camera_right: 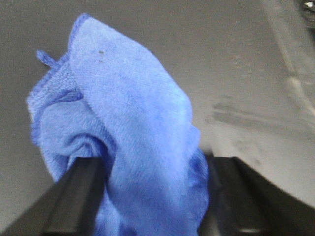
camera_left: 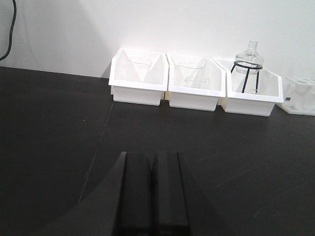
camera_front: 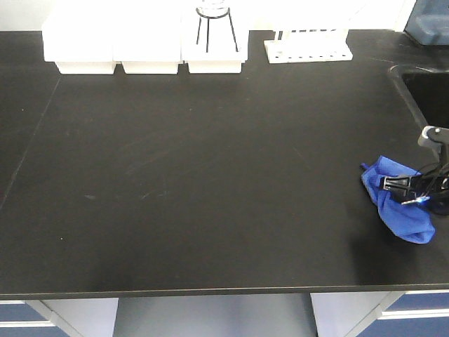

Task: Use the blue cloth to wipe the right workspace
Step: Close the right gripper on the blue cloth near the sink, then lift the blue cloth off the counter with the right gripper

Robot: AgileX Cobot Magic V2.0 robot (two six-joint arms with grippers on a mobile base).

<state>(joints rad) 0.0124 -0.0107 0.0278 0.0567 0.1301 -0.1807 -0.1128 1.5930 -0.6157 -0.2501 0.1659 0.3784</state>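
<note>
The blue cloth (camera_front: 396, 203) lies bunched on the black counter (camera_front: 210, 175) at its right side, near the sink. My right gripper (camera_front: 408, 188) is down on it. In the right wrist view the cloth (camera_right: 133, 113) rises in a fold between the two black fingers (camera_right: 83, 187), which press it from both sides; the right gripper (camera_right: 155, 161) is shut on it. My left gripper (camera_left: 152, 156) is shut and empty, held above the counter and facing the white bins. It does not show in the front view.
Three white bins (camera_front: 144, 45) line the back edge, one holding a glass flask on a black stand (camera_front: 212, 24). A white rack (camera_front: 309, 48) stands to their right. The sink (camera_front: 429, 91) opens at the far right, with a blue container (camera_front: 429, 21) behind it.
</note>
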